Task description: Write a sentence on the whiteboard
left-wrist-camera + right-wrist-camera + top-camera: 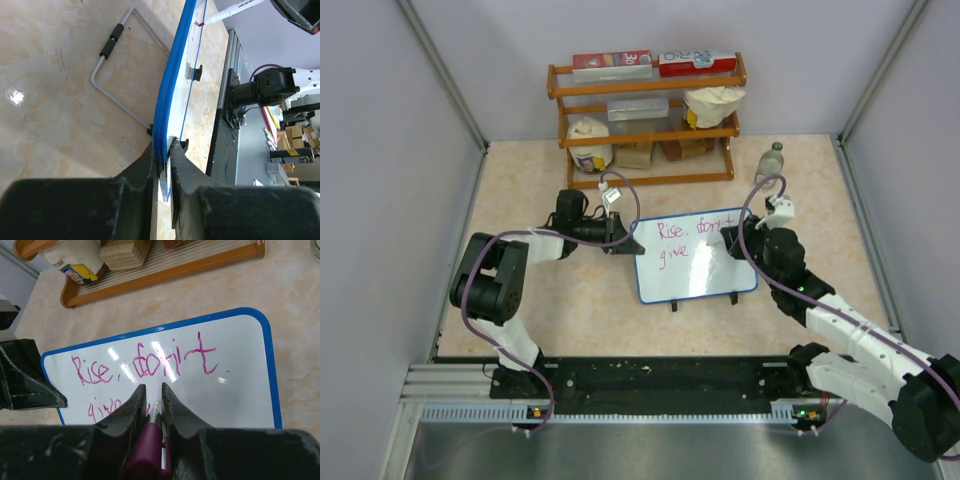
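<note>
Left end effector (164, 150) pinches blue edge of whiteboard (705, 270), steadying it on worktop (580, 300). Right end effector (152, 389) clamped on marker (149, 442), tip on board just ahead, under "don't". Sentence (145, 365) reaches "give", so we judge second line in hand. Next we shift tip right, write "up".

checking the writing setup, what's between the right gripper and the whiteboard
A marker: the right gripper is shut on its white body and its tip reaches the whiteboard. The left wrist view shows the tip, the right wrist view the grip.
</note>
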You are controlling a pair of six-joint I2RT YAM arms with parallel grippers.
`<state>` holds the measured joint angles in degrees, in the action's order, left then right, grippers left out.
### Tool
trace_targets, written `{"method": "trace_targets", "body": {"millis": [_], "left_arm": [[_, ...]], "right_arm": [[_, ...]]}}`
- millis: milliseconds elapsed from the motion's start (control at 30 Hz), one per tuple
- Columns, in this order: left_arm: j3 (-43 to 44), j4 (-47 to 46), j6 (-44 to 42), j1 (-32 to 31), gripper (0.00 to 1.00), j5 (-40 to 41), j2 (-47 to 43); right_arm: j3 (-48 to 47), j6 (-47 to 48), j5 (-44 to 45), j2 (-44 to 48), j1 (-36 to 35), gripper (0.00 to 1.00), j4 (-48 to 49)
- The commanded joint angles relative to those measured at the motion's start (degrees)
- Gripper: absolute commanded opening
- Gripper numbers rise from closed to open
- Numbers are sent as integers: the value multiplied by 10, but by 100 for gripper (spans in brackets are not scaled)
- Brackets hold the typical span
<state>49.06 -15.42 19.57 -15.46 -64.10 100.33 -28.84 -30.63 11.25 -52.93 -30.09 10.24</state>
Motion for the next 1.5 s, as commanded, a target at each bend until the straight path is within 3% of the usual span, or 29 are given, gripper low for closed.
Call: {"method": "trace_targets", "body": {"millis": [0,700,1067,1467], "left_arm": [[-21,19,-44,-6,0,61,3],[-20,20,-45,-6,0,61,3],[-19,18,-44,-6,0,61,6],[-20,16,-42,-6,0,59,4]], "right_arm": [[16,11,-3,10,6,0,-1],[77,-9,-41,56,6,0,-20],[34,-22,-57,80,6,0,10],[-18,5,-3,20,7,0,23]]}}
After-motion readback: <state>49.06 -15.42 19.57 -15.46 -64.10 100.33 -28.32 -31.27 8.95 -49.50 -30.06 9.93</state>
